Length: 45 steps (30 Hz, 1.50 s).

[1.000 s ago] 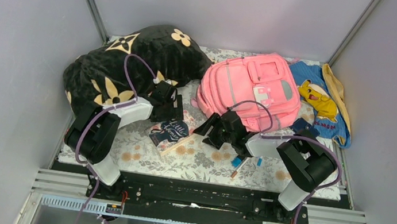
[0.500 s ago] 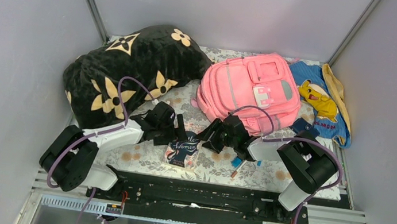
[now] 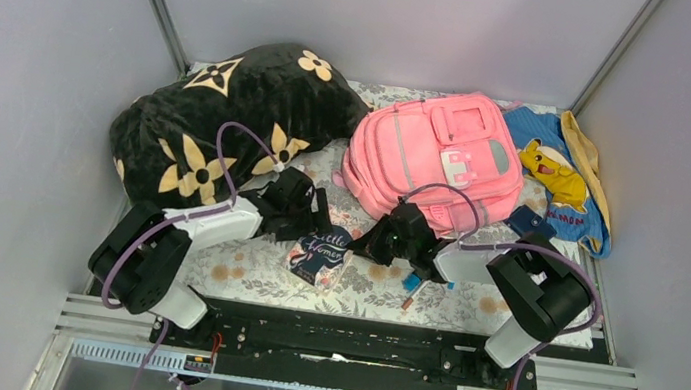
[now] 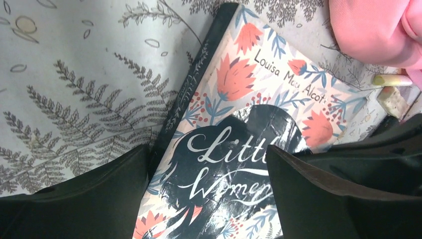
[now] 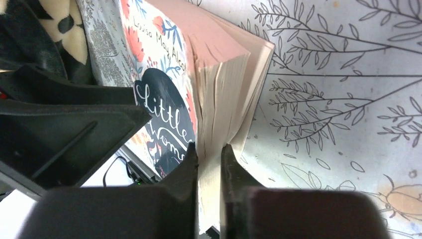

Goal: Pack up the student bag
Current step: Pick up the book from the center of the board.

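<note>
The pink student bag (image 3: 438,152) lies at the back, right of centre, and its edge shows in the left wrist view (image 4: 373,30). In front of it a "Little Women" book (image 3: 322,250) stands tilted on the floral cloth. My right gripper (image 3: 367,246) is shut on the book's page edge (image 5: 219,74), with a finger on each side of the pages (image 5: 209,148). My left gripper (image 3: 311,223) hangs open over the cover (image 4: 239,124). Its fingers stand wide apart (image 4: 206,152), one by the spine and one in front of the cover.
A black pillow with tan flowers (image 3: 220,118) fills the back left. A blue cloth with a yellow cartoon figure (image 3: 556,177) lies at the back right. Pens (image 3: 415,287) lie by the right arm, and one (image 4: 391,79) lies near the bag.
The book moved right, towards the near edge, and tipped up off the cloth. My right gripper closed on its page edge. The left arm followed the book, still open.
</note>
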Each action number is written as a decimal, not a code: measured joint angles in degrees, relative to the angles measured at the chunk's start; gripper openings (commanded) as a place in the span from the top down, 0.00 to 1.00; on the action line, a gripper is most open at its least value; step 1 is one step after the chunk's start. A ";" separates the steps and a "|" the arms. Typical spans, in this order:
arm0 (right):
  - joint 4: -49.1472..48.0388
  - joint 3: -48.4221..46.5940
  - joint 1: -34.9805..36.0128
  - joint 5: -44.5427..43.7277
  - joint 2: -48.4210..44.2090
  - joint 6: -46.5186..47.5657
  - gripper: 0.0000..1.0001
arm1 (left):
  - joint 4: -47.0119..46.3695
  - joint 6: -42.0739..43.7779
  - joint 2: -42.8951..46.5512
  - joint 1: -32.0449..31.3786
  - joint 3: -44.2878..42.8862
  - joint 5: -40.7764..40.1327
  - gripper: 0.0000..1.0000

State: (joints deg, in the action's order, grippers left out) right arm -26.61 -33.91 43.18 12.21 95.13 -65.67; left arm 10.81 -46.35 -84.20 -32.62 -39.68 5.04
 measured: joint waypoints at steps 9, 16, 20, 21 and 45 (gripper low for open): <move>0.83 1.25 0.22 -1.03 -4.02 -0.20 1.00 | 0.87 2.56 -1.38 -0.92 -2.49 -1.20 0.01; 4.15 1.95 1.75 -2.19 -10.40 -0.74 1.00 | 11.17 2.86 5.66 -2.71 -7.30 -3.58 0.01; 4.52 1.88 1.95 -2.23 -11.54 -1.75 1.00 | 16.09 -0.76 19.04 -2.97 -8.41 -8.13 0.01; 4.98 1.84 1.95 -2.27 -11.69 -2.16 1.00 | 16.87 -1.95 22.12 -2.97 -8.07 -8.87 0.01; -1.25 -1.92 -0.24 1.75 -12.92 -16.92 1.00 | 23.52 -21.53 60.22 -2.21 14.14 -9.11 0.01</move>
State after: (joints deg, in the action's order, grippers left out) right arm -27.86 -35.83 42.94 13.96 82.21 -82.59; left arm 34.33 -67.88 -23.99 -34.83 -25.54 -4.08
